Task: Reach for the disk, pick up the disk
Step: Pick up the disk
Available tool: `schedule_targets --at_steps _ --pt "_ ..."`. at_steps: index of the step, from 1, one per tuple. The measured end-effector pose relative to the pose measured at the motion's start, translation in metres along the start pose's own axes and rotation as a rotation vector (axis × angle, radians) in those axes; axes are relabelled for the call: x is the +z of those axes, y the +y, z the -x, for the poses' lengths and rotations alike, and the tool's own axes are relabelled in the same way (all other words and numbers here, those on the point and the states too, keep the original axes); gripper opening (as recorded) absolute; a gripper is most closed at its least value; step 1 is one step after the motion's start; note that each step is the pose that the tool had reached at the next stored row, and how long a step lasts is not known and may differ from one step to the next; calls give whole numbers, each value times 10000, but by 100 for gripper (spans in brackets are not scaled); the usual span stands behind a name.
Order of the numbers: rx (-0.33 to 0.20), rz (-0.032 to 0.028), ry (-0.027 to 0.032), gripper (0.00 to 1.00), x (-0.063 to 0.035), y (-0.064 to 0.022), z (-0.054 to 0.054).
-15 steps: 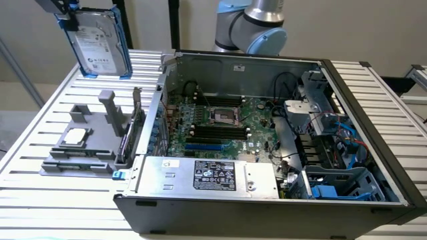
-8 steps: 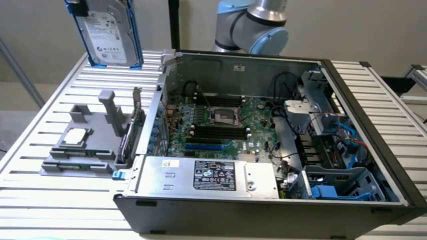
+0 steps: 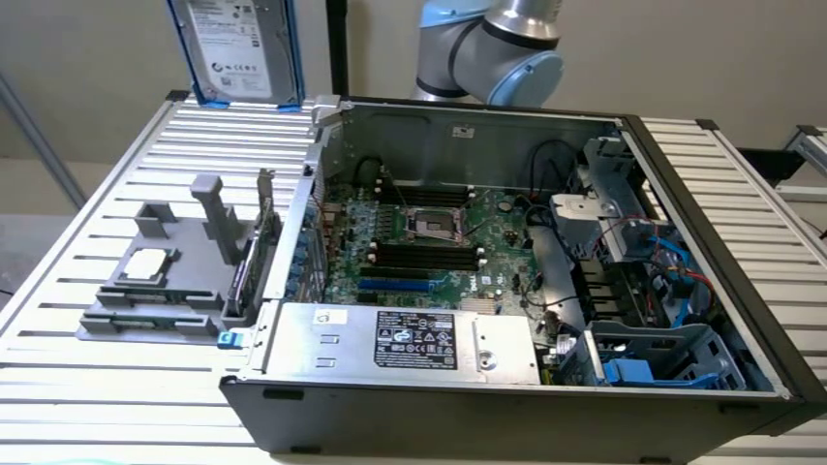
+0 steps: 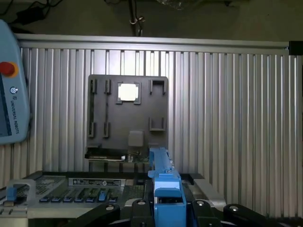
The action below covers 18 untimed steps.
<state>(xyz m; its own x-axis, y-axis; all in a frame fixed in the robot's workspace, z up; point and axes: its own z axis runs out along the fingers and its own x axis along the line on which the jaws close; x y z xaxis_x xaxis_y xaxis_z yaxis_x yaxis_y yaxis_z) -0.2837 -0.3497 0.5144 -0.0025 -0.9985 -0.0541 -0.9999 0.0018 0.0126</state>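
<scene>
The end effector point(image 4: 168, 207) is pinching the disk point(image 4: 163, 177): in the wrist view its dark fingers point(image 4: 138, 206) sit on either side of the blue carrier, seen edge-on. In the exterior view the disk point(image 3: 239, 48) hangs upright at the exterior view's left, label facing the camera. Its top is cut off by the frame and its lower edge shows above the counter's point(image 3: 77, 242) far corner, clear of everything below.

Lower and to its right in the exterior view sits an open case point(image 3: 723, 320) lying on its side, with the motherboard point(image 3: 427, 232) exposed. A power supply point(image 3: 407, 339) with a black label sits along the near wall, and a blue cage point(image 3: 659, 360) at the near corner on the exterior view's right. Just beside the case, on the exterior view's left, lies a grey tray point(image 3: 123, 325) with raised holders. A square silver chip point(image 3: 145, 262) rests in one pocket, and a card point(image 3: 262, 247) stands on edge along the side nearest the case. The arm point(image 3: 498, 48) rises behind the case.

The counter is ribbed aluminium slats. A pendant point(image 4: 9, 94) with a red button lies at its edge. A plain pale wall point(image 3: 77, 48) stands behind.
</scene>
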Motion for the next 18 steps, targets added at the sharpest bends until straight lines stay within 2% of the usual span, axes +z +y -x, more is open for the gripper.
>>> schedule_targets --at_steps 3,6,11,18 --pt "-1 3 -52 33 -103 -134 -11" --pt "-2 3 -136 33 -161 -270 -24" --pt "-3 4 -242 33 -180 -498 -58" --pt "-4 5 -320 33 -187 -814 -117"
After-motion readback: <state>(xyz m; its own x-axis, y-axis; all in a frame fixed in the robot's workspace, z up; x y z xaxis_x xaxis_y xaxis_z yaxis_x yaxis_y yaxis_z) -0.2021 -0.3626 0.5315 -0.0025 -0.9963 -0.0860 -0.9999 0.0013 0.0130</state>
